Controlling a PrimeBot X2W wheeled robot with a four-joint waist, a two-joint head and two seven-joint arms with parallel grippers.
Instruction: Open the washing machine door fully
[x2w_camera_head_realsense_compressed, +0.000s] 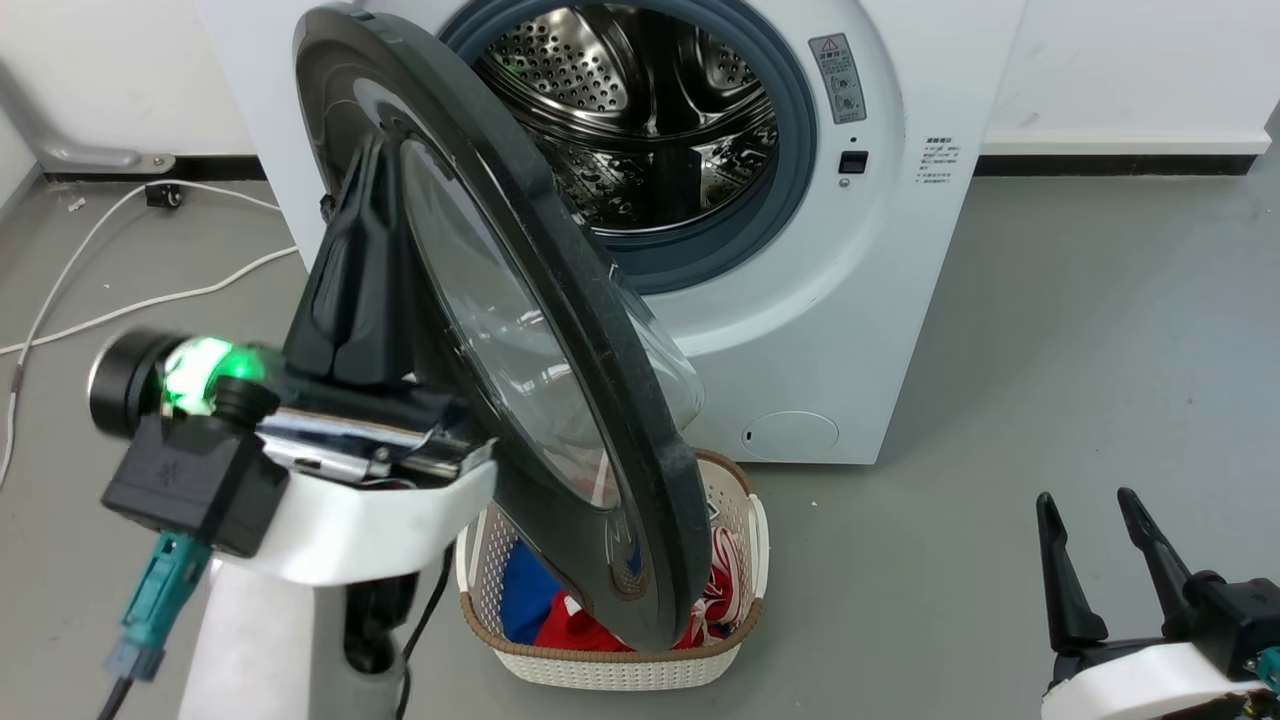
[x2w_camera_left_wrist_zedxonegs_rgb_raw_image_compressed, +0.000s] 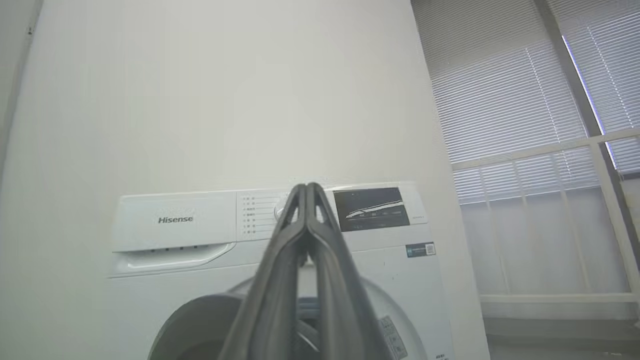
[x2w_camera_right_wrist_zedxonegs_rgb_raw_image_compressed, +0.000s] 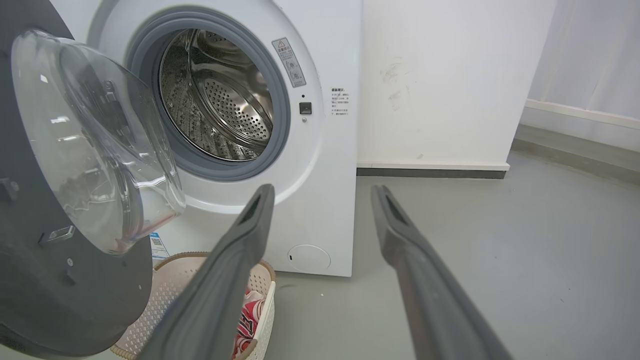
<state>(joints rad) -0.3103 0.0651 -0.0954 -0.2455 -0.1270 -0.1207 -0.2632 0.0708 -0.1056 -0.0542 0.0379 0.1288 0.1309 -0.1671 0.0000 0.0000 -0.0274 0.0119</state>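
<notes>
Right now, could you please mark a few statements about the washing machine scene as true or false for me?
1. The door stands swung out from the washing machine, leaving the drum exposed. True.
2. The right claw is clamped on the door's rim. False: it is open and well apart from the door, low to the right in the head view.
3. A basket holding red and blue clothes sits on the floor below the door. True.
4. The drum is packed with laundry. False: the part that shows looks empty.
5. The left claw is spread wide. False: its fingers meet at the tips.
</notes>
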